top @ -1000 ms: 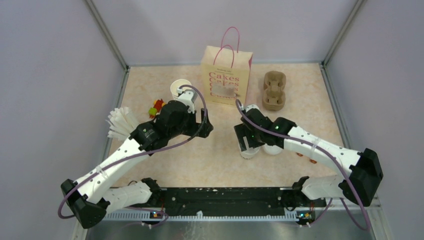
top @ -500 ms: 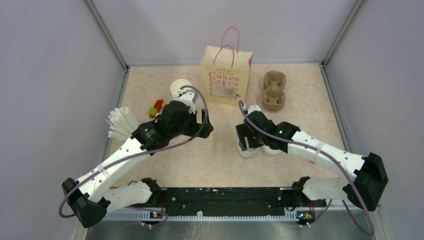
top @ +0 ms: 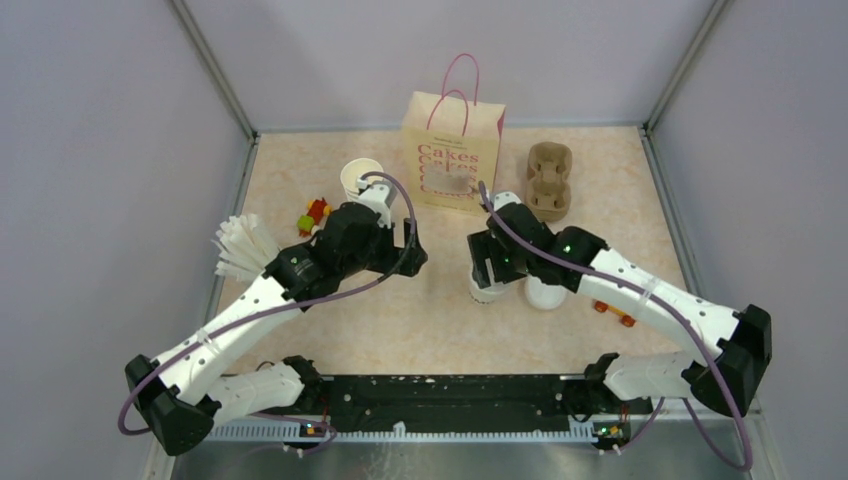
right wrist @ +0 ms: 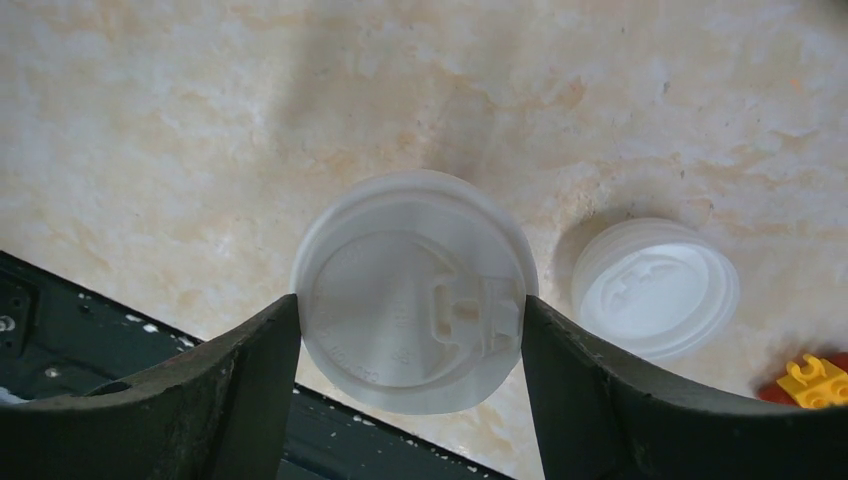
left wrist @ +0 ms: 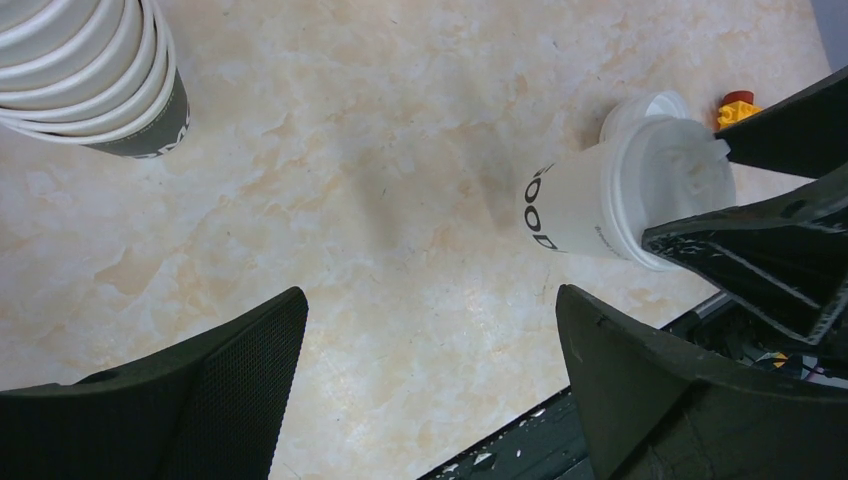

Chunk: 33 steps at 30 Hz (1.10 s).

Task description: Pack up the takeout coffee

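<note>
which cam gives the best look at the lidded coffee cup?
Left wrist: it shows the coffee cup side-on, lid and black lettering both visible. Right wrist sees only its lid from above, between the fingers of the right gripper. Top external mostly hides it under that gripper.

Smooth white plastic lid (right wrist: pixel 410 290), matt paper cup (left wrist: pixel 572 212), marbled stone-look tabletop (left wrist: pixel 350 150)
</note>
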{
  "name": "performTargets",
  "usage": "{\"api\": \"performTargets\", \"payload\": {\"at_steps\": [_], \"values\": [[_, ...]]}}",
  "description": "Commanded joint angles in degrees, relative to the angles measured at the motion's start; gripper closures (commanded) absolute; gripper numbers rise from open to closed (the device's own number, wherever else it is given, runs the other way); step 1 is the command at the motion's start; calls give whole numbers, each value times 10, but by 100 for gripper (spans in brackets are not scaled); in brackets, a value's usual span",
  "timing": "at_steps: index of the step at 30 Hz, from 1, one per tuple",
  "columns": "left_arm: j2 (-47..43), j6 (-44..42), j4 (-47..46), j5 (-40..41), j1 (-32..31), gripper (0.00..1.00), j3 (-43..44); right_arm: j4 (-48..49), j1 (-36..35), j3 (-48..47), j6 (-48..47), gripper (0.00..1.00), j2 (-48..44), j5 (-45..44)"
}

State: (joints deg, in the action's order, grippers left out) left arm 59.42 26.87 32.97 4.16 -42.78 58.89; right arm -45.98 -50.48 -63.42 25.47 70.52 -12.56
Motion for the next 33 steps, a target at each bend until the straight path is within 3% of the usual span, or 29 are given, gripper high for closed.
{"api": "performTargets", "payload": {"at_steps": [1,7,16,24,33], "values": [[-9,3,-23,8,2,1,-8,-5,1,-50,-11,31,-17,-9],[-21,-3,-12,15,1,1,-8,-30,63,-72,-46,31,-26,-31],[-25,-2,25,2,2,1,13,1,310,-48,-123,32,-34,-24],[-51,28,36,-16,2,1,7,69,478,-28,-134,32,37,22],[-60,18,49,-5,1,1,-2,94,519,3,-121,33,73,59]]}}
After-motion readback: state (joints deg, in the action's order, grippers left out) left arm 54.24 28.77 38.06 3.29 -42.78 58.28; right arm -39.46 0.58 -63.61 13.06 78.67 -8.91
